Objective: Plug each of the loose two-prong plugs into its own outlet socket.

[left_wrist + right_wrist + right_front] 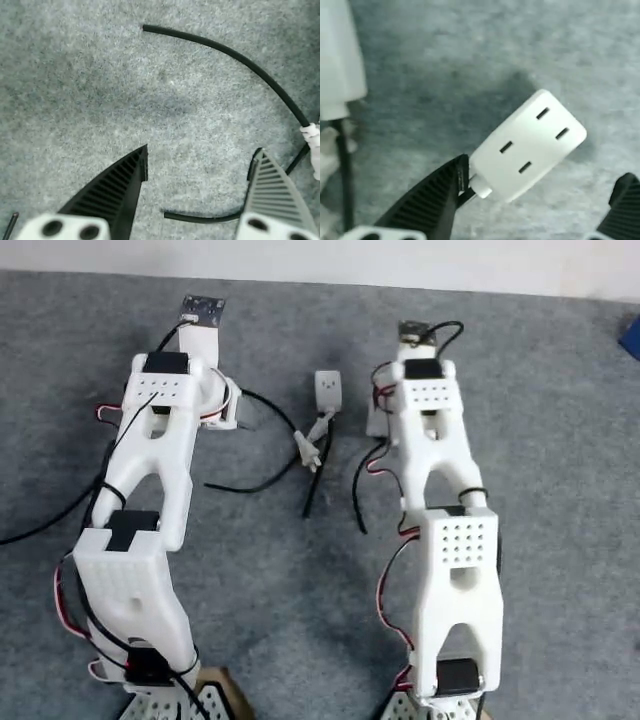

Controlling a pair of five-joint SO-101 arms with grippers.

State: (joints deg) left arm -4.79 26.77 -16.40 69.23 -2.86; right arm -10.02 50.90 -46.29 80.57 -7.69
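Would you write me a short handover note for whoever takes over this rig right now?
Left gripper: open, over carpet beside a black cable.
Right gripper: open, above the outlet block, not gripping it; its slots are empty.
A loose plug lies on the carpet near a second outlet.
Done: nothing plugged in, as far as shows.
Left: all the plugging.

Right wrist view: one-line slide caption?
White two-socket outlet block on grey carpet, framed by the right arm's open jaws.

Grey carpet-like surface (560,390), white wall strip (300,260) along far edge, blue obj (632,336) nr corner.
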